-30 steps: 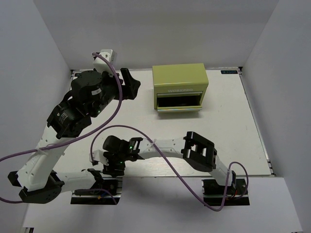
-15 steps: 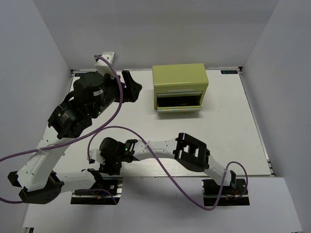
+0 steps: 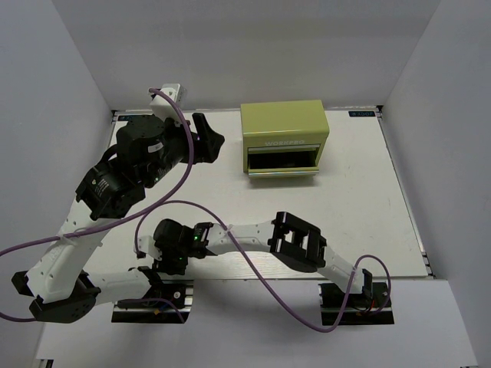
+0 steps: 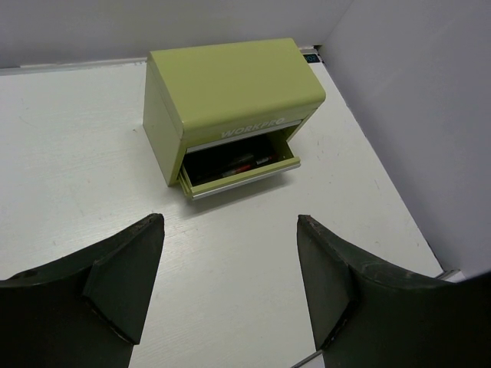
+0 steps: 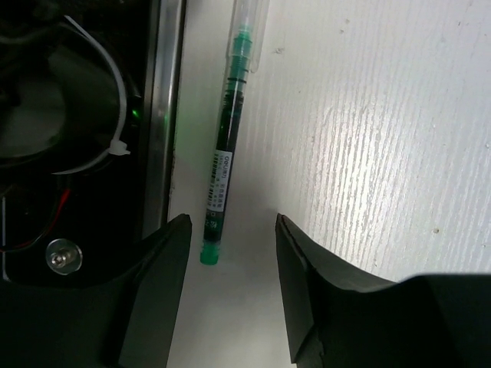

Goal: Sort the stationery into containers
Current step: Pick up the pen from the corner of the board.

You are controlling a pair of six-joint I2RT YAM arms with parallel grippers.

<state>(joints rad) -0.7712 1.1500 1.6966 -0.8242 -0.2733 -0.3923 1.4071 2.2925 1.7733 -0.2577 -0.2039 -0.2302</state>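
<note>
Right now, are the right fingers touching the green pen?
Apart. Right wrist view: the green pen lies between the open right fingers, with a sliver of white table showing on either side of it.

Olive-green cabinet [image 4: 230, 84] on white table [image 4: 77, 138]. Lower drawer [image 4: 244, 181] pulled open, pens [image 4: 241, 165] inside. Left gripper [image 4: 230, 230] spread wide in foreground, holding nothing.

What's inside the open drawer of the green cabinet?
The lower drawer of the cabinet is pulled partway out. A few thin sticks lie inside, one partly red. The drawer's back part sits under the cabinet, dark and hidden, so I cannot count them.
</note>
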